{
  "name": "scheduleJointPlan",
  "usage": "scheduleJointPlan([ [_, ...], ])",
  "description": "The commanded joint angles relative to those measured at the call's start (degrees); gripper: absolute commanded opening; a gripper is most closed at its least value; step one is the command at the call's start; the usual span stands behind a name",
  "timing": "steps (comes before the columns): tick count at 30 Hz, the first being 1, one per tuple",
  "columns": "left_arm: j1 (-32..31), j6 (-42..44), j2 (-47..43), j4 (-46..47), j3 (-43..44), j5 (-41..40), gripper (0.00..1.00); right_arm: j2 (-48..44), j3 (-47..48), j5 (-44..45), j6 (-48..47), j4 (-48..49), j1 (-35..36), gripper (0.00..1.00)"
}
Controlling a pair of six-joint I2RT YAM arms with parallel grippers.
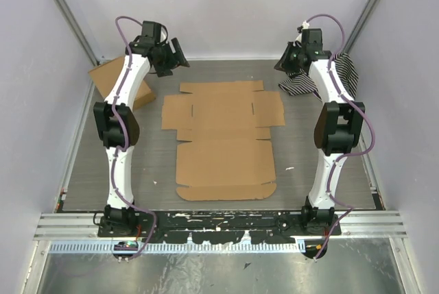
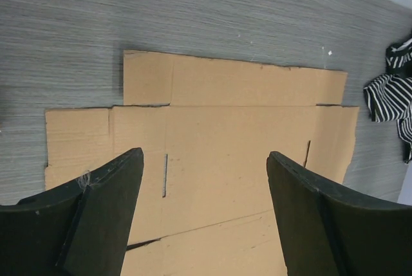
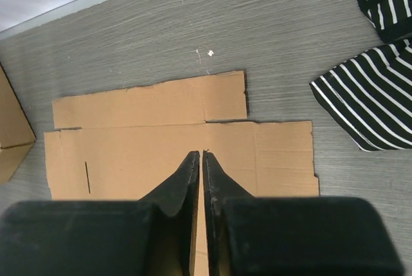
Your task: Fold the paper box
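Note:
The paper box [image 1: 224, 136] lies flat and unfolded in the middle of the table, a brown die-cut sheet with side flaps and tabs. It also shows in the left wrist view [image 2: 212, 141] and the right wrist view [image 3: 174, 134]. My left gripper [image 1: 177, 57] hovers at the back left, above and behind the sheet's far left corner; its fingers [image 2: 109, 205] stand wide apart and empty. My right gripper [image 1: 285, 61] hovers at the back right, off the sheet's far right corner; its fingers [image 3: 187, 179] are pressed together with nothing between them.
A smaller plain brown cardboard piece [image 1: 110, 81] lies at the back left under the left arm. A black-and-white striped cloth [image 1: 322, 78] lies at the back right beside the right arm, also in the right wrist view [image 3: 367, 102]. Walls enclose the table.

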Motion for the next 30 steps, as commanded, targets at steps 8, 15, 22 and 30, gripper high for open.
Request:
scheduleJointPlan([
  [8,0.25,-1.28,3.38,0.41,-1.80,-0.43,0.83,-2.05,-3.56,-6.74,-3.81,-1.20,0.85,0.33],
  [15,0.24,-0.50,7.18,-1.26,1.56,-2.61,0.81,-3.83,-5.77,-3.73,-5.88,-6.55,2.85,0.46],
  [22,0.30,-0.39,11.06,-1.69,4.70,-4.67,0.81,-8.14,-11.25,-2.74,-6.47,-6.18,3.76,0.46],
  [30,0.24,-1.55,13.97,3.69,4.22,-6.99,0.79,-11.04,-15.41,-4.41,-5.90,-6.13,4.80,0.45],
])
